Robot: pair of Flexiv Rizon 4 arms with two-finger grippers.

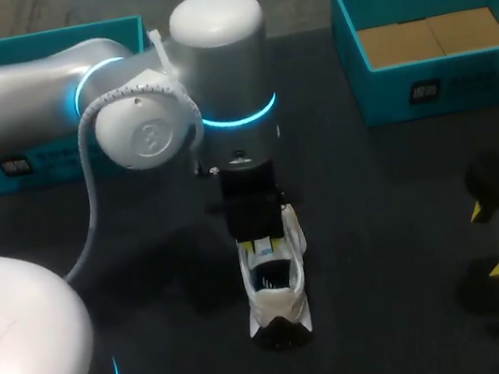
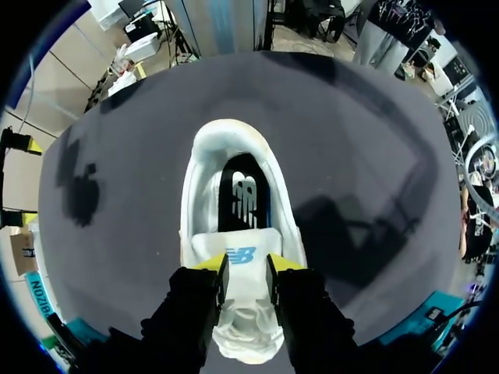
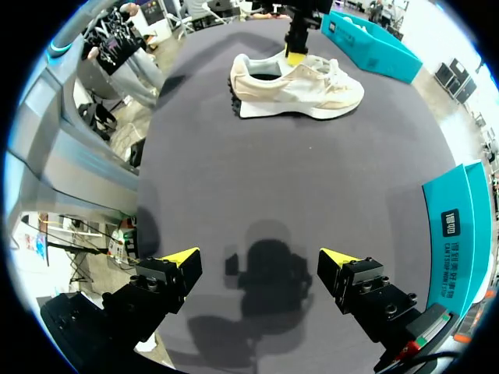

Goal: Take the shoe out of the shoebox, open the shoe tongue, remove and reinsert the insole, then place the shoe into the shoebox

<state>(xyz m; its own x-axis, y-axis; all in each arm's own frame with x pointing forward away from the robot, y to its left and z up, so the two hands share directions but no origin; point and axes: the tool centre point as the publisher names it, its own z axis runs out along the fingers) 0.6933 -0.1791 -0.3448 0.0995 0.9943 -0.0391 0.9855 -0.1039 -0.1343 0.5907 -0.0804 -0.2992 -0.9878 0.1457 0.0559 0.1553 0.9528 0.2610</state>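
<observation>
1 large stretch of the left shoebox [image 1: 47, 48] is hidden behind the left arm in the head view, so its inside cannot be made out. the right shoebox [image 1: 431, 73] sits at the far right of the table [image 1: 379, 223], cut off at the view's edge, with brown cardboard lying in it.

the shoe [image 1: 274, 283] [image 2: 240, 234] [image 3: 296, 86] stands upright on its sole in the middle of the table, outside both boxes. in the head view its front half is covered by the left gripper [image 1: 260, 242] and wrist, and only the opening and the dark-soled heel show.

in the left wrist view the toe lies partly under the gripper's own black fingers. the dark insole [image 2: 243, 199] shows inside the opening, but whether it lies fully flat cannot be told.

the shoe's long axis runs from near to far. the heel points toward the robot and the toe toward the far edge. the right wrist view shows it side on.

the left gripper [image 2: 245, 269] is closed narrowly on the tongue [image 2: 243, 261], with 1 yellow tip on each side of it, just above the laces. that gripper also shows in the right wrist view [image 3: 296, 48], coming down onto the shoe's middle.

the right gripper [image 3: 261, 261] hangs over bare table at the near right, well apart from the shoe. its 2 fingers are spread wide with nothing between them. in the head view [image 1: 487, 241] it is dark and partly hidden by the arm's white housing.
</observation>
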